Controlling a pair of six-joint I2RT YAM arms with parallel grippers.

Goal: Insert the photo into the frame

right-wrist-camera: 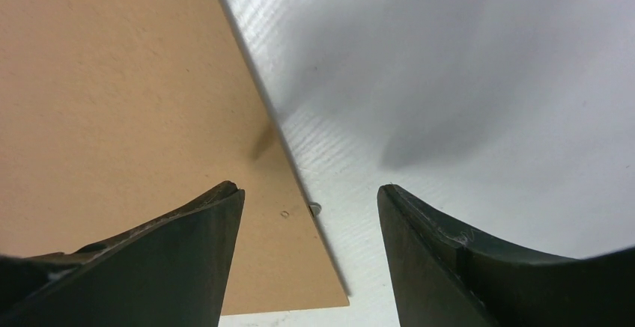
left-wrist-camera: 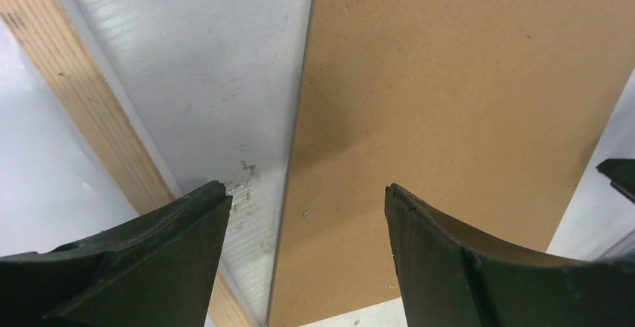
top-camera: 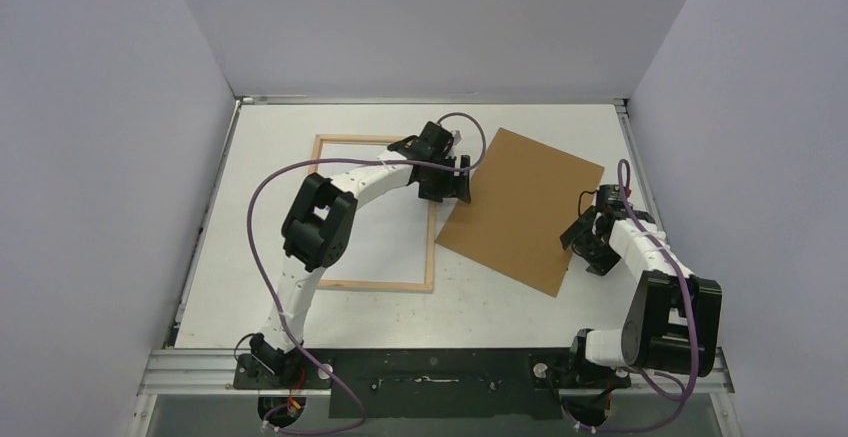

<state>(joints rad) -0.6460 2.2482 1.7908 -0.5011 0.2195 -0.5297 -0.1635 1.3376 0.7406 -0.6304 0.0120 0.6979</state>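
Table (top-camera: pixel 500 317): white surface carrying everything you work with, with both arm bases bolted at its near edge.
Frame (top-camera: pixel 375 285): lies flat on the left half of the table, light wood side up, with its near rail closest to you.
Photo: you cannot pick it out; the white inside the frame may be its plain back or bare table.
Backing board (top-camera: pixel 520 207): brown and flat on the table, turned at a slant just right of the frame. Its left corner comes up to the frame's right rail, but you cannot tell whether they touch.
Right tool (top-camera: pixel 588 242): released and empty, fingers spread wide. It hangs low over the board's right edge, with one finger above the brown and the other above the table.
Left tool (top-camera: pixel 445 182): released and empty, poised over the board's left edge near the frame's far right corner. Its wrist view shows you the wood rail, a strip of table, then the board.
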